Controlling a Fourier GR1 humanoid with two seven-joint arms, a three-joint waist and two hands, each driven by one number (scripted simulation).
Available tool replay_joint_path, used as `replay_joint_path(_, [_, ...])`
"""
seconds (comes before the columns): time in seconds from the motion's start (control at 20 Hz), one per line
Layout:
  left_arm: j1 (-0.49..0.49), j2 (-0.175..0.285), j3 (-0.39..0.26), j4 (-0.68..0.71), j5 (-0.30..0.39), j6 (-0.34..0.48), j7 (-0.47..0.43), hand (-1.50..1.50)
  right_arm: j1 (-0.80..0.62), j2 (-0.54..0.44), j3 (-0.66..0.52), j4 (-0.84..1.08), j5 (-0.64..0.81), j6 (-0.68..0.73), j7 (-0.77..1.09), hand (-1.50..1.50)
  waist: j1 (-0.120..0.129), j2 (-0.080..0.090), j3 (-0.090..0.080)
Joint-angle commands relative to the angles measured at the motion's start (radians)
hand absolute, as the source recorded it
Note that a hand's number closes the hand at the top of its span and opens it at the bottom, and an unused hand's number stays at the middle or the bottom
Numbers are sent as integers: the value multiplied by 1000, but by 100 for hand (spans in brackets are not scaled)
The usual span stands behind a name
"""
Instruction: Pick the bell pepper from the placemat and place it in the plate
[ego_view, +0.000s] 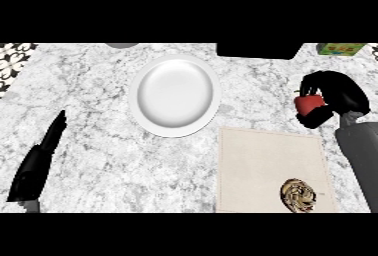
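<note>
We hold one red bell pepper (308, 103) clamped in our right black hand (341, 93) — one white round plate (145, 116) apart; left hand (35, 165) straight-fingered.

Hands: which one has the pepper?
The right hand, curled round the red pepper right of the plate; the left hand lies open, holding nothing.

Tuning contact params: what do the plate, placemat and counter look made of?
Plate: glazed ceramic by the look, white with a soft sheen in its well. Placemat: probably woven fabric, matte beige, no shine. Counter: likely marble-type stone, grey-white mottled veining, finish unclear.
</note>
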Motion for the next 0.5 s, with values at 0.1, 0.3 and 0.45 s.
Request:
replay_joint_path(0.1, [-16,51,47,10,31,-39,9,0,-195,-31,-62,207,37,-178,-187,150,-18,-9,-1])
replay_joint_path(0.3, [59,30,36,-40,25,-29,-3,0,-233,2,-93,161,-22,-249,-315,150,-28,-18,-1])
replay_joint_path(0.45, [15,-1,26,43,-7,16,-32,0,-298,37,-96,120,-108,-159,-392,150,-47,-18,-2])
